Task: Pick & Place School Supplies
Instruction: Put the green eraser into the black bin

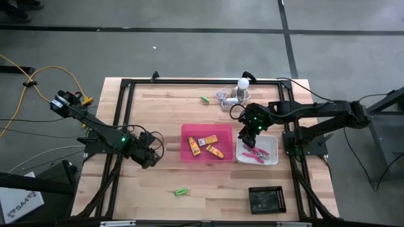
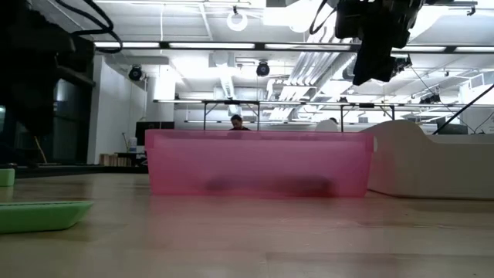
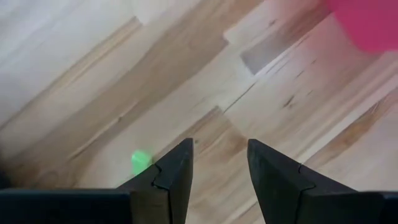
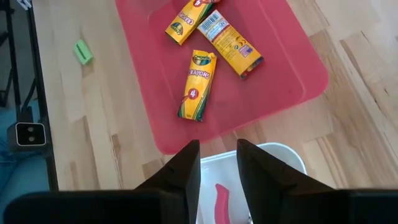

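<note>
Three yellow-orange crayon boxes [image 1: 206, 145] [image 4: 198, 93] lie flat in the pink tray [image 1: 189, 133]. Pink-handled scissors [image 1: 255, 153] [image 4: 222, 202] lie in the white tray [image 1: 273, 144]. One green stick [image 1: 182, 191] lies on the wood near the near edge, another [image 1: 205, 99] near the far edge. My right gripper [image 1: 249, 135] [image 4: 217, 155] is open, raised over the white tray's left end, with nothing between its fingers. My left gripper [image 1: 149, 157] [image 3: 220, 165] is open and empty over bare wood left of the pink tray; a green stick [image 3: 141, 160] shows beside it.
A black tray [image 1: 266, 198] sits at the near right corner. A white bulb-like object [image 1: 243, 85] with a grey cord stands by the far edge. A dark frame borders the table. Bare wood lies between the pink tray and the near edge.
</note>
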You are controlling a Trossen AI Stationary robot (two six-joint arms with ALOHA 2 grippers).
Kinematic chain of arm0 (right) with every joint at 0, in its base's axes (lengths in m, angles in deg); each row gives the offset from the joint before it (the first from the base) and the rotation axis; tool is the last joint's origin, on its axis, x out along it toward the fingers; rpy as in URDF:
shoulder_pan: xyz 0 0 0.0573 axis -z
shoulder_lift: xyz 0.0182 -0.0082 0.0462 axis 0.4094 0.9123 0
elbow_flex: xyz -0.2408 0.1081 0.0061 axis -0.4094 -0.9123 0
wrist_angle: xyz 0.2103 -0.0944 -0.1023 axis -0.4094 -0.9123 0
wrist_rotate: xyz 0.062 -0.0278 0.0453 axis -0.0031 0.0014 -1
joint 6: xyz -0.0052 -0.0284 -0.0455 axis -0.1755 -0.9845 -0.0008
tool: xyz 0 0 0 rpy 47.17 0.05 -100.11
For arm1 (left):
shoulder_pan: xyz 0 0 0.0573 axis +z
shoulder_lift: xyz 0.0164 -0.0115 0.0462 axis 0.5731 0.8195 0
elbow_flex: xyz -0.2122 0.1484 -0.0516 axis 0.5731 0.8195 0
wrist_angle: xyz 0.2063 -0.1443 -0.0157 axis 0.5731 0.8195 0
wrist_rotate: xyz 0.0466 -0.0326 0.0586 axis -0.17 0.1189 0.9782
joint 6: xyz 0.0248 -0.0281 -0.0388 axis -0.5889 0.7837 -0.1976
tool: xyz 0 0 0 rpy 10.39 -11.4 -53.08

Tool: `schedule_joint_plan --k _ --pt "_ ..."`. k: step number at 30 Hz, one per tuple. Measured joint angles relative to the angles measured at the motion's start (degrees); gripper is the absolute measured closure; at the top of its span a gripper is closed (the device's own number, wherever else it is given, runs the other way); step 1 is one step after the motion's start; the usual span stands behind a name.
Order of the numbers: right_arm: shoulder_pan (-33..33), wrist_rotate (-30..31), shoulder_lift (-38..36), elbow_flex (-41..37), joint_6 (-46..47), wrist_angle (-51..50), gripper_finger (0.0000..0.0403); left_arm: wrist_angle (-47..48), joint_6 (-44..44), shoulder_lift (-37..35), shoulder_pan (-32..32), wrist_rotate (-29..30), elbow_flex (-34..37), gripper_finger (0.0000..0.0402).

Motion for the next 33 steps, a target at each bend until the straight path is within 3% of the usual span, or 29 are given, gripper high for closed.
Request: schedule_joint_plan --k 6,14,33 --pt "0.0 0.11 0.0 0.0 -0.09 0.0 0.0309 2.41 -0.15 0.01 0.0 -2.68 0.0 0.0254" --pt "-1.46 0.19 0.0 0.0 -0.08 0.0 0.0309 10.46 10.56 0.02 -0.8 -5.68 0.02 0.0254" --pt "-5.59 1.86 0.0 -0.04 1.03 0.63 0.0309 10.39 13.55 6.31 -6.64 -7.38 0.17 0.0254"
